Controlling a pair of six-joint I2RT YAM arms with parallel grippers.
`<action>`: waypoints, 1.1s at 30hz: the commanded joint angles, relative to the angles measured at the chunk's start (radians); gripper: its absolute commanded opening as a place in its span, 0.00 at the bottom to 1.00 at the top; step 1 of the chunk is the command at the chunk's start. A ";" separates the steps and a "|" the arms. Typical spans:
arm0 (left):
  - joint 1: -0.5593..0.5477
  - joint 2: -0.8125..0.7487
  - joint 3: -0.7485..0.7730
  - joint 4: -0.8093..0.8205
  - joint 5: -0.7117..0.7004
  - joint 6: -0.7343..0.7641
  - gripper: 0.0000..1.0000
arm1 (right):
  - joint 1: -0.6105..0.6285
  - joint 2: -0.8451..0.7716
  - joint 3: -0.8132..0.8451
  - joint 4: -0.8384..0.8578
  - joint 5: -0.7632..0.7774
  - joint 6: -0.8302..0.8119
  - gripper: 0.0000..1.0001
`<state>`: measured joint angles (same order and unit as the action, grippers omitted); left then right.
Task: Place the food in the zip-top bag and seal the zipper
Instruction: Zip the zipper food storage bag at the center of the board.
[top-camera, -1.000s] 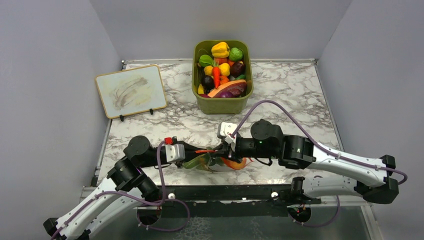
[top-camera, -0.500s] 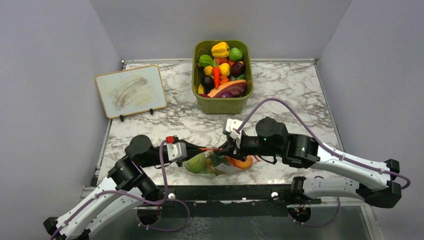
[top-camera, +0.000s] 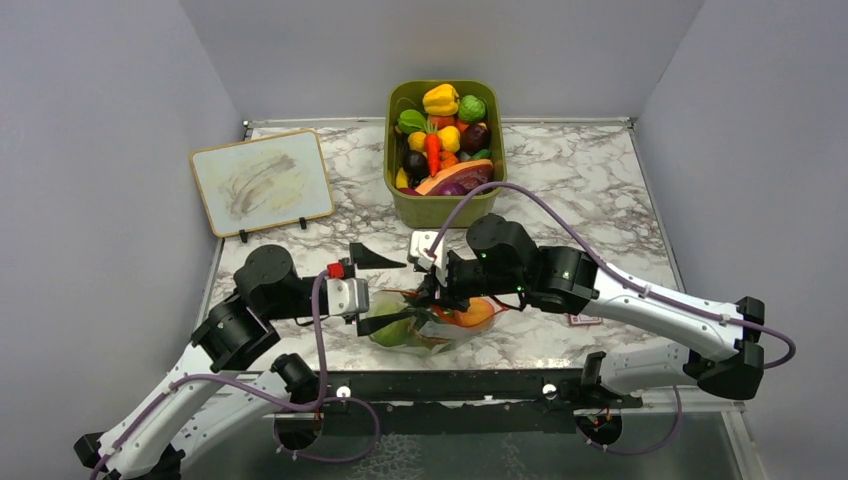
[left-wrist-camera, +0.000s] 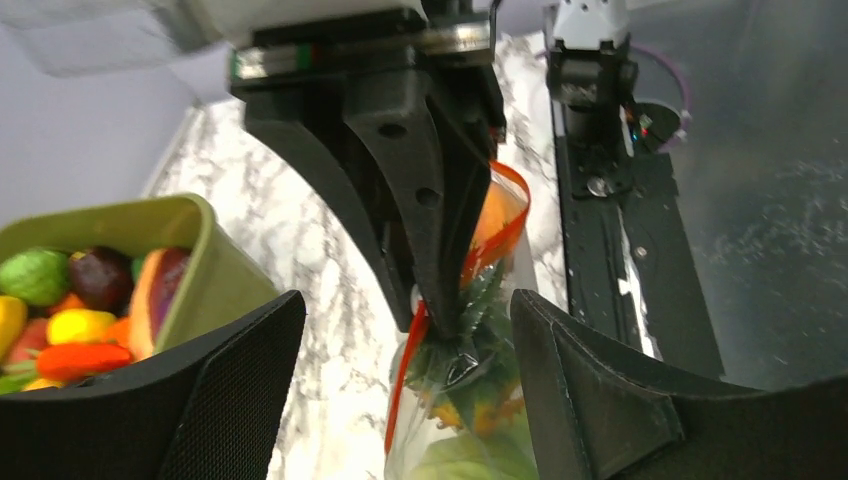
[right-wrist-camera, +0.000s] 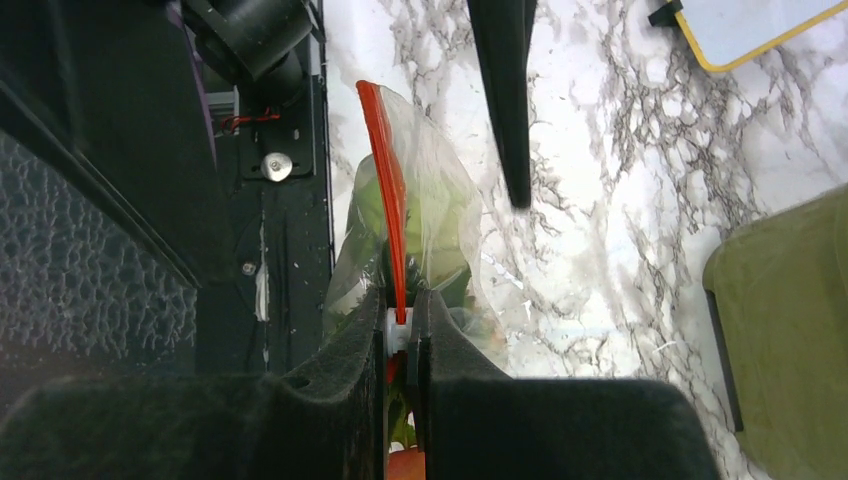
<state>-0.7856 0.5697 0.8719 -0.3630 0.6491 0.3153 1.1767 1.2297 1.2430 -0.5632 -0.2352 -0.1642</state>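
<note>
The zip-top bag (top-camera: 428, 332) lies near the table's front edge. Inside it are food pieces, a light-green ball (top-camera: 395, 330) and an orange fruit (top-camera: 478, 313). My right gripper (top-camera: 432, 295) is shut on the white slider (right-wrist-camera: 400, 325) of the orange-red zipper (right-wrist-camera: 385, 220). The left gripper (top-camera: 383, 290) is open, with its fingers either side of the bag's left end and not touching it. In the left wrist view the zipper (left-wrist-camera: 405, 390) runs down from the right gripper's black fingers (left-wrist-camera: 430, 200), and the bag (left-wrist-camera: 450, 440) hangs below with green leaves and the orange fruit (left-wrist-camera: 490, 215) showing through.
An olive-green bin (top-camera: 445, 208) full of toy produce stands at the back centre. A small whiteboard (top-camera: 262, 180) is propped at the back left. A small label (top-camera: 585, 320) lies on the marble right of the bag. The black front rail (top-camera: 450, 385) runs just in front of the bag.
The left gripper has let go of the zipper's end, opened wide and risen a little. The right gripper has moved left along the zipper, still shut.
</note>
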 joint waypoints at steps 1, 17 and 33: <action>0.003 0.060 0.004 -0.132 0.063 0.047 0.77 | -0.002 0.040 0.034 -0.003 -0.062 -0.040 0.01; 0.002 0.140 0.077 -0.221 0.012 0.114 0.25 | -0.004 0.049 0.023 -0.013 -0.090 -0.094 0.01; 0.002 0.171 0.143 -0.356 0.007 0.179 0.24 | -0.003 0.037 0.025 -0.018 -0.100 -0.099 0.01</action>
<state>-0.7853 0.7319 1.0164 -0.6811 0.6426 0.4637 1.1713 1.2823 1.2743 -0.5522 -0.3241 -0.2600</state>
